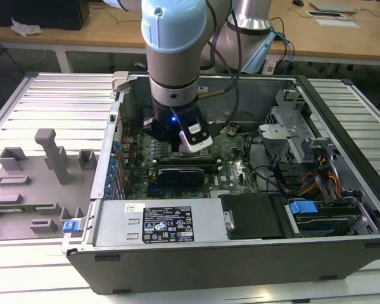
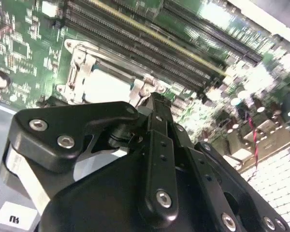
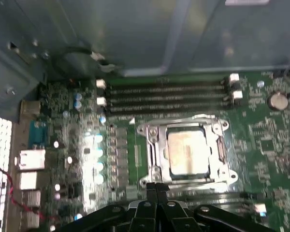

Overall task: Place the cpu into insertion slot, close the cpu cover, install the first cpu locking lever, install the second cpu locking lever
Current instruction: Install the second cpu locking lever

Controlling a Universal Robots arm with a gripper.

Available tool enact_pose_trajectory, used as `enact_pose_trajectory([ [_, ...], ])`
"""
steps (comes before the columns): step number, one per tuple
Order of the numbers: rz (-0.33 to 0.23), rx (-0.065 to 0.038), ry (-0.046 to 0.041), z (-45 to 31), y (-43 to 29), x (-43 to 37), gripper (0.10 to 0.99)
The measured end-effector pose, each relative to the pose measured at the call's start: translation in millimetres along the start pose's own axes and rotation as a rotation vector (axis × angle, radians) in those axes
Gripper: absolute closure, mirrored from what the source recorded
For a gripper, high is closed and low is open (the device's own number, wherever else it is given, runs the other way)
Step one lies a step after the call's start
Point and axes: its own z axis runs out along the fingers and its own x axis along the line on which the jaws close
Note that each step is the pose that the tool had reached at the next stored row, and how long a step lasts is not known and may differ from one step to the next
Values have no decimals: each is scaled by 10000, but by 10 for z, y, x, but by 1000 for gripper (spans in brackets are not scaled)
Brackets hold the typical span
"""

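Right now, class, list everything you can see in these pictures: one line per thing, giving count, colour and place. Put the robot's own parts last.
computer case: one, grey, open on a slatted metal table
motherboard: one, green, on the case floor
insertion slot: one, shiny metal rim, mid-board beside the memory slots
cpu: one, silver-grey, lying in the slot
cpu cover: one, silver frame, flat around the cpu
memory slots: four, black, in a row alongside the socket
fixture blocks: several, grey, at the exterior view's left
wooden desks: light brown, behind the table
arm: one, grey with blue caps, reaching into the case
tool: one, black, fingers together, at the socket's edge
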Motion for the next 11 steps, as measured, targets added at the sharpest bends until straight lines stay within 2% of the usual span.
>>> enact_pose_trajectory([
  [1, 11, 56, 47, 1, 2, -37, 980],
  [2, 18, 68, 78, 2, 4, -73, 980],
  [6, 49, 78, 209, 10, 16, -270, 980],
  [7, 57, 82, 257, 13, 21, -356, 980],
  [8, 63, 91, 276, 16, 32, -396, 980],
  [9, 64, 104, 288, 21, 47, -419, 980],
  [11, 67, 227, 300, 43, 140, -447, 980],
])
